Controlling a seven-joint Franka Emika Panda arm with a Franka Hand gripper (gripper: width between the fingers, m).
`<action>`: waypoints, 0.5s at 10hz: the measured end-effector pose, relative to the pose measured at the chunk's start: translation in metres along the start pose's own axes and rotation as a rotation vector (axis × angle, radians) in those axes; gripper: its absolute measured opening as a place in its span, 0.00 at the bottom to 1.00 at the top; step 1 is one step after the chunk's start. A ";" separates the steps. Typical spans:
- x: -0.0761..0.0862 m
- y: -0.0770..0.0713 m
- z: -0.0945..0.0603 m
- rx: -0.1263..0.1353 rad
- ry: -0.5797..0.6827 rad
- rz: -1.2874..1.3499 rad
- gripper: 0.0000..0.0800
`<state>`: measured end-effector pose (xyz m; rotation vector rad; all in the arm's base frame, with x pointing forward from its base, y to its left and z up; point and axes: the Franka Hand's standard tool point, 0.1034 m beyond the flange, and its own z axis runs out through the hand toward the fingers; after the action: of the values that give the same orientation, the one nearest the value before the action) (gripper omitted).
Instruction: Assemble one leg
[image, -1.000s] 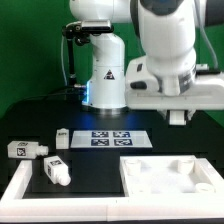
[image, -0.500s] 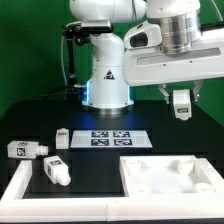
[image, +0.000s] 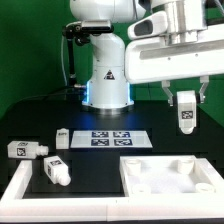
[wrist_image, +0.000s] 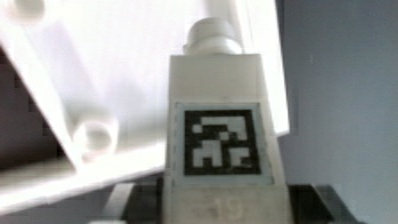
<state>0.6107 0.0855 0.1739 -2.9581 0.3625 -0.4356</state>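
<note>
1. I'm gripping the leg (image: 186, 116) upright in the closed gripper (image: 185, 97), up off the worktop (image: 100, 165).
2. Keeping it vertical near the tabletop (image: 170, 178), prob. so the peg end suits a corner hole.

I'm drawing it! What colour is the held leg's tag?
The tag on the leg is black and white; clearest in wrist view.

Coded square tag (wrist_image: 222, 135) on leg (wrist_image: 219, 85)

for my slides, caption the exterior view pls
Franka gripper holds a tagged white leg in mid-air, tabletop lying nearby.
</note>
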 end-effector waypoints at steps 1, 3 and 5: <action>0.001 -0.009 -0.001 0.013 0.058 -0.002 0.36; -0.002 -0.010 0.001 0.029 0.187 -0.016 0.36; 0.000 -0.015 0.003 0.046 0.308 -0.034 0.36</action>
<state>0.6143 0.1003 0.1736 -2.8554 0.3272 -0.8957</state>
